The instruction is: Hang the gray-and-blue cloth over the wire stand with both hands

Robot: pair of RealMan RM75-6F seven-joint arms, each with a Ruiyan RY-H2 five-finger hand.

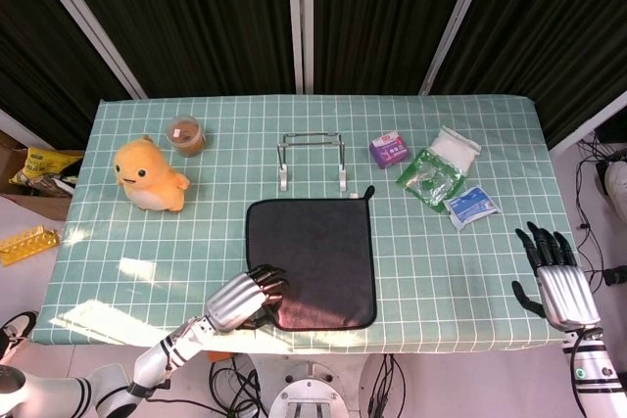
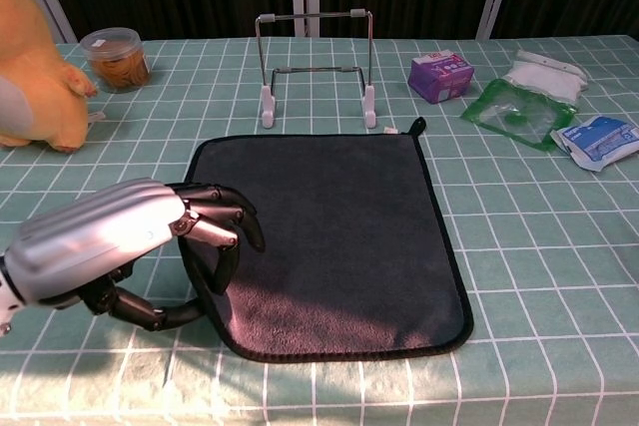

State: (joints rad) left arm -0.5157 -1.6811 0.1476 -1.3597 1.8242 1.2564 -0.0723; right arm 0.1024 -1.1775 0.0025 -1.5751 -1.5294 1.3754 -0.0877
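Observation:
The dark gray cloth with a black rim lies flat on the table, just in front of the wire stand. The stand is upright and bare. My left hand is at the cloth's near-left corner. Its fingers curl over the top of the edge and its thumb hooks in from below, so it grips that edge. My right hand shows only in the head view, off the table's front-right corner, fingers spread and holding nothing.
An orange plush toy and a small jar stand at the left. A purple box, a green bag and a blue-white packet lie at the right.

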